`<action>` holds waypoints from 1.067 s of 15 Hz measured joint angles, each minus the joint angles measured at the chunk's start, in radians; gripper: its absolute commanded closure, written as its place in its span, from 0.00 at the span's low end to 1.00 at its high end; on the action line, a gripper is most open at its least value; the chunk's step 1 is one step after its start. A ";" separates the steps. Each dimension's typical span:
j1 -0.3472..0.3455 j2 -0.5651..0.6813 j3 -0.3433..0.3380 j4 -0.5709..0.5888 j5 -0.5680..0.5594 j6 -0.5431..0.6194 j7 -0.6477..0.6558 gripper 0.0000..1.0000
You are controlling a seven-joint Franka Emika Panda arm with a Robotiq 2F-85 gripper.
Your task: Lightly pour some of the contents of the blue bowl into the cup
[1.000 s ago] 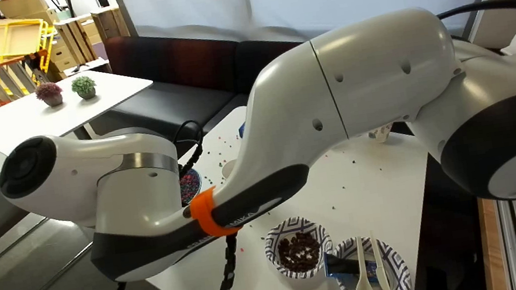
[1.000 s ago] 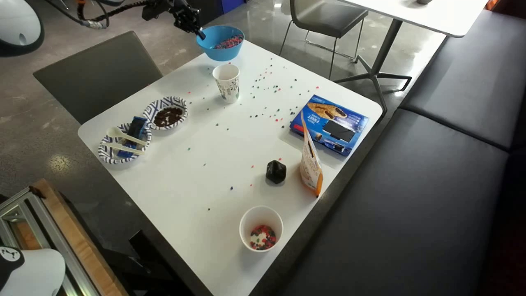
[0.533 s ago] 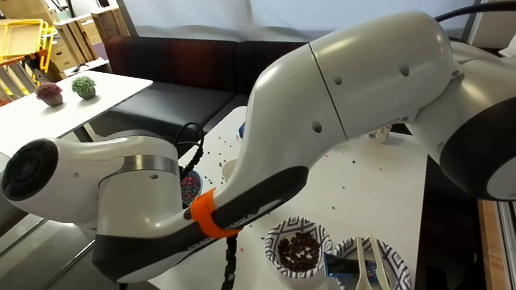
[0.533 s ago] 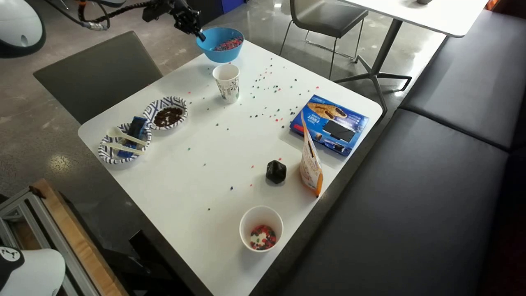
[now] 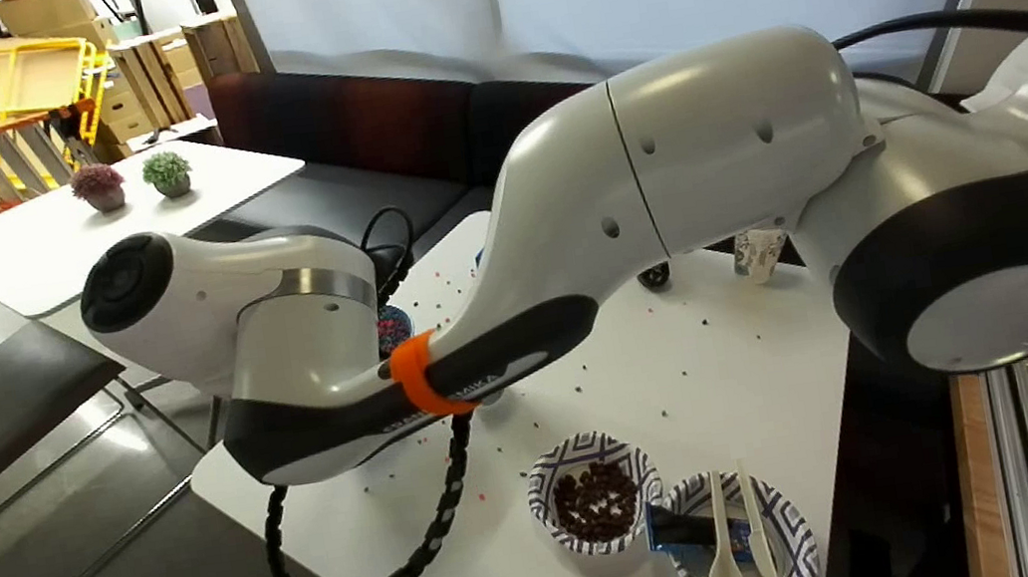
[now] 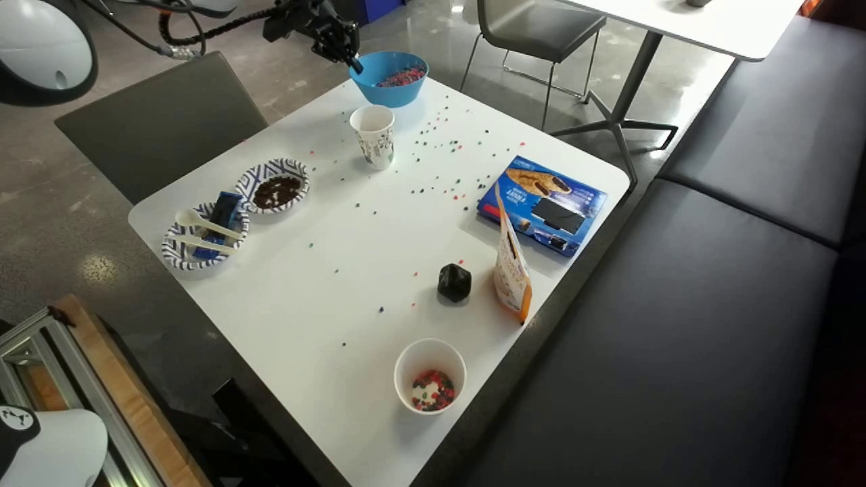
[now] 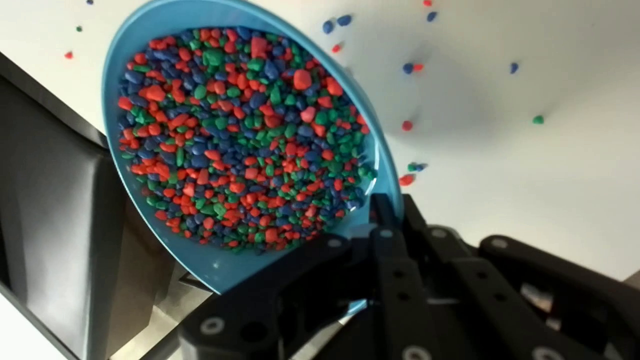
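Note:
The blue bowl [image 6: 391, 97] is in the air over the table's far corner in an exterior view. My gripper [image 6: 356, 66] is shut on its rim. In the wrist view, the gripper [image 7: 395, 209] has a finger on each side of the rim of the tilted bowl [image 7: 235, 267]. The contents [image 7: 240, 145] are many small red, green and blue bits, still inside. A white printed paper cup [image 6: 376, 145] stands upright just in front of the bowl; its inside bottom is hidden. A second white cup [image 6: 431, 355] at the near end holds some bits.
Loose bits lie scattered on the white table [image 6: 284, 291]. A patterned bowl [image 6: 252, 177] of brown pieces and a patterned plate with utensils [image 6: 196, 220] are on one side. A blue box [image 6: 541, 203], an orange-white packet [image 6: 512, 277] and a black object [image 6: 454, 283] stand opposite.
The gripper and the blue bowl have moved rightward in an exterior view, further over the table and behind the printed cup. The arm has shifted with them. The cups have not moved.

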 measured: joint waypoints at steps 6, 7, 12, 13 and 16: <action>-0.029 0.031 0.003 0.033 0.001 0.006 -0.074 0.99; -0.032 0.040 0.004 0.037 0.001 0.011 -0.079 0.99; -0.044 0.082 0.009 0.065 0.002 0.041 -0.092 0.99; -0.046 0.089 0.011 0.071 0.003 0.041 -0.093 0.99; -0.050 0.103 0.015 0.087 0.004 0.041 -0.095 0.99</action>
